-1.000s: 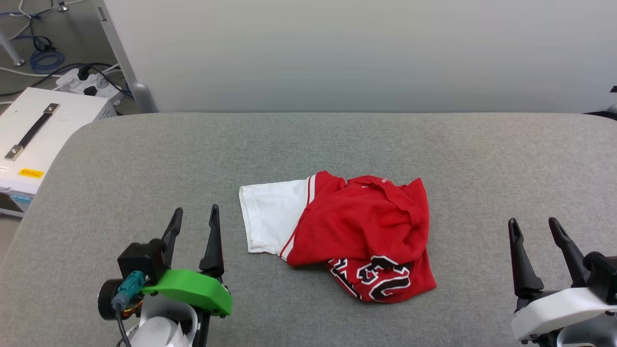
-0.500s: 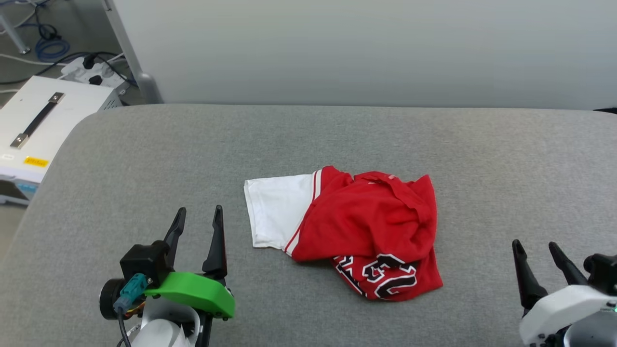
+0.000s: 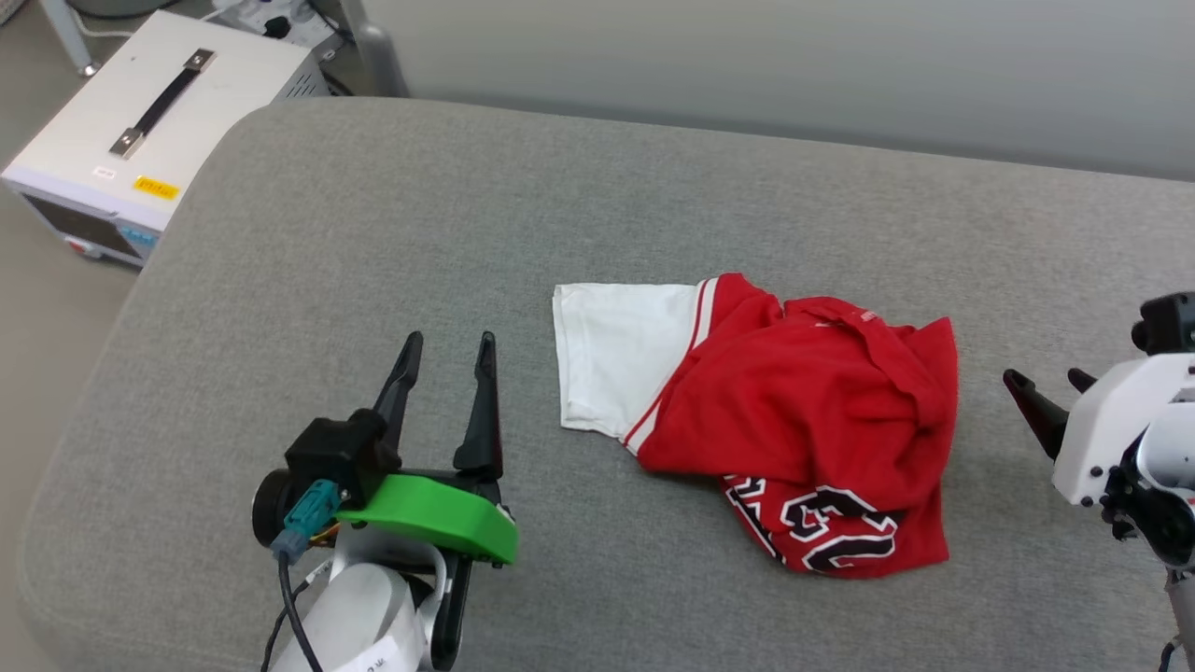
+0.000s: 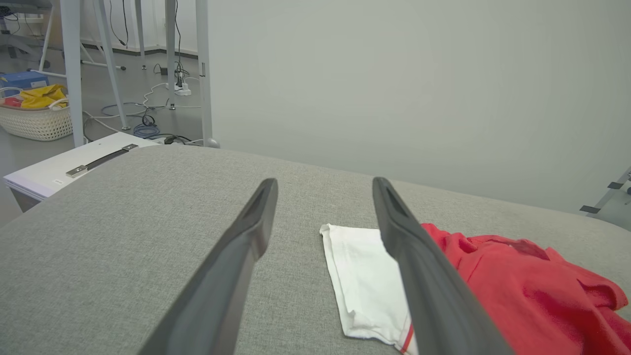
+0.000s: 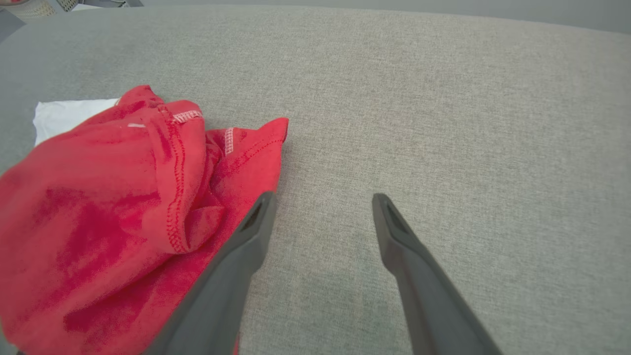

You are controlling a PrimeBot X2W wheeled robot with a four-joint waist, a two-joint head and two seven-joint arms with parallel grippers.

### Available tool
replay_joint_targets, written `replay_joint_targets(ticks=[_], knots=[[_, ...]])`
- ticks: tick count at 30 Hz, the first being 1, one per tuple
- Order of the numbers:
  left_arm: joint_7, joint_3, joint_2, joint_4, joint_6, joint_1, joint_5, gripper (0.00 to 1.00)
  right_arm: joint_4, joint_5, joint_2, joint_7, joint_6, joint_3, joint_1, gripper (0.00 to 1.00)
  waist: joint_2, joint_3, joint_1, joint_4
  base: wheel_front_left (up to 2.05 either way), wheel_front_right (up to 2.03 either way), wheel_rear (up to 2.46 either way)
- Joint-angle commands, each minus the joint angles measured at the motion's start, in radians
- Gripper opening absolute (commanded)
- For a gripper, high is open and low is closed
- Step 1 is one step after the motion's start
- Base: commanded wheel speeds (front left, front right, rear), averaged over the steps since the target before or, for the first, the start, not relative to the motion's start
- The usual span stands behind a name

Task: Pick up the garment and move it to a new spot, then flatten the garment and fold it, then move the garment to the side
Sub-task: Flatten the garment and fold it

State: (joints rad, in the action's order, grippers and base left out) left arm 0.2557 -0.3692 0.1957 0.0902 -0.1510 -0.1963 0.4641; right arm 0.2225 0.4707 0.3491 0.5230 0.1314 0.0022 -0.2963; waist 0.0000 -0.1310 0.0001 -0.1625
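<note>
Left wrist view: left gripper (image 4: 325, 183) has its fingers spread wide, with nothing between them. It hangs over the grey worktop (image 4: 123, 236) with its tips aimed at the far edge. In this view its right finger overlaps the white sleeve (image 4: 362, 276). The head view shows the gripper just left of the sleeve, with bare worktop between the two and no contact.

Right gripper (image 5: 324, 197): fingers apart, empty, over bare worktop. In the right wrist view its left fingertip sits just beside the garment's right hem; I cannot tell whether it touches. In the head view it stands to the right of the garment with a strip of grey between them.

Garment (image 3: 803, 411): a crumpled heap lying on the worktop between the two grippers, well in from the far edge.
- The sleeve lies flat and points toward the left edge, with red-white striped trim where it meets the body.
- The red body is bunched and folded over itself, with stitched hems showing on top.
- Black, white-outlined number (image 3: 840, 527) is on the part nearest the front edge, partly covered by a fold.

Surroundings:
- White case (image 3: 140, 121) with a black handle, on the floor off the far-left corner.
- Woven basket (image 4: 34, 121) holding yellow cloth, farther off on the floor.
- Pale grey panel (image 4: 394, 88) standing behind the far edge.
</note>
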Motion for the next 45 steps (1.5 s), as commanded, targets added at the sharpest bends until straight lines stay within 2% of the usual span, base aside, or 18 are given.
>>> replay_joint_targets(ticks=[1,8,13,15,16,20,26,31,34,39,43,44,45], knots=[[0.006,-0.008,-0.013,0.011,0.019,-0.033,-0.021,1.0,0.041,0.025,0.039,0.027,-0.001,0.056,-0.063,1.0,0.0,-0.078,-0.0001,-0.082,0.0,0.0,0.0],[0.006,0.0,-0.061,0.024,0.049,-0.062,-0.05,1.0,0.175,0.098,0.112,0.112,-0.001,0.228,-0.166,1.0,0.0,-0.123,-0.0001,-0.118,0.0,0.0,0.0],[0.006,0.018,-0.091,0.035,0.071,-0.067,-0.065,1.0,0.275,0.168,0.142,0.226,-0.001,0.332,-0.168,1.0,0.0,-0.139,-0.0001,-0.131,0.0,0.0,0.0],[0.006,0.027,-0.099,0.039,0.078,-0.067,-0.071,1.0,0.293,0.194,0.146,0.263,-0.001,0.361,-0.161,0.41,0.0,-0.143,-0.0001,-0.132,0.0,0.0,0.0],[0.006,0.043,-0.108,0.046,0.085,-0.061,-0.081,1.0,0.29,0.224,0.154,0.272,-0.001,0.391,-0.17,0.0,0.0,-0.14,-0.0001,-0.126,0.0,0.0,0.0],[0.006,0.059,-0.115,0.061,0.096,-0.05,-0.089,1.0,0.267,0.243,0.174,0.218,-0.001,0.386,-0.214,0.0,0.0,-0.12,-0.0001,-0.11,0.0,0.0,0.0],[0.006,0.081,-0.118,0.084,0.107,-0.033,-0.099,1.0,0.163,0.241,0.221,0.136,-0.001,0.321,-0.265,0.0,0.0,-0.068,-0.0001,-0.063,0.0,0.0,0.0],[0.006,0.095,-0.116,0.1,0.113,-0.01,-0.102,1.0,0.035,0.202,0.261,0.134,-0.001,0.202,-0.188,0.0,0.0,-0.023,-0.0001,-0.014,0.0,0.0,0.0],[0.006,0.106,-0.111,0.106,0.113,0.007,-0.1,1.0,-0.047,0.166,0.256,0.146,-0.001,0.103,-0.09,0.0,0.0,-0.003,-0.0001,0.017,0.0,0.0,0.0],[0.005,0.112,-0.1,0.115,0.111,0.03,-0.097,1.0,-0.225,0.077,0.14,0.216,-0.001,-0.092,0.178,0.0,0.0,0.02,-0.0001,0.062,0.0,0.0,0.0],[-0.001,0.114,-0.091,0.116,0.108,0.039,-0.093,1.0,-0.345,0.025,-0.021,0.268,-0.001,-0.173,0.398,0.0,0.0,0.025,-0.0001,0.086,0.0,0.0,0.0],[-0.011,0.112,-0.084,0.118,0.107,0.042,-0.091,1.0,-0.381,0.014,-0.142,0.297,-0.001,-0.165,0.529,0.0,0.0,0.023,-0.0001,0.097,0.0,0.0,0.0],[-0.013,0.111,-0.083,0.119,0.107,0.041,-0.09,1.0,-0.38,0.011,-0.171,0.299,-0.001,-0.158,0.556,0.0,0.0,0.023,-0.0001,0.1,0.0,0.0,0.0]])
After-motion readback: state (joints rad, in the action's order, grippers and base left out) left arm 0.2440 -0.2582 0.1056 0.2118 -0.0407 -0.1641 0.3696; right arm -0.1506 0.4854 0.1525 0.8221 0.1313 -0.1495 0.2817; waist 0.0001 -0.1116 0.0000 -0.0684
